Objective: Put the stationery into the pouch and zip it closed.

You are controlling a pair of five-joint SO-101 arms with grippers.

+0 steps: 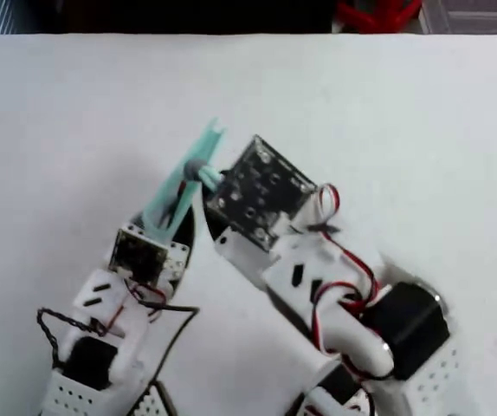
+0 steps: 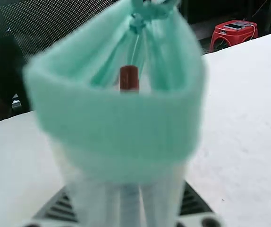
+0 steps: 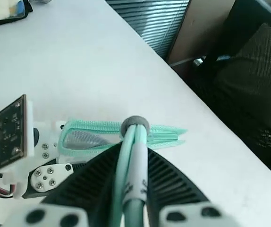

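Mint-green fabric of the pouch [image 1: 179, 186] is seen in the high view clamped between the left fingers [image 1: 185, 227] and stretched out ahead of them above the white desk [image 1: 387, 104], with a pen [image 1: 201, 171] laid against its far part, well beyond those fingers. From the left wrist, the pouch [image 2: 121, 127] is shown gaping open directly ahead of the left fingers [image 2: 55, 211], a red-capped item [image 2: 129, 78] lodged inside its mouth. From the right wrist, the pen [image 3: 133, 165] is gripped tightly between the right fingers [image 3: 173, 184], its grey end [image 3: 134, 124] set against the pouch [image 3: 93, 139] just past the fingertips.
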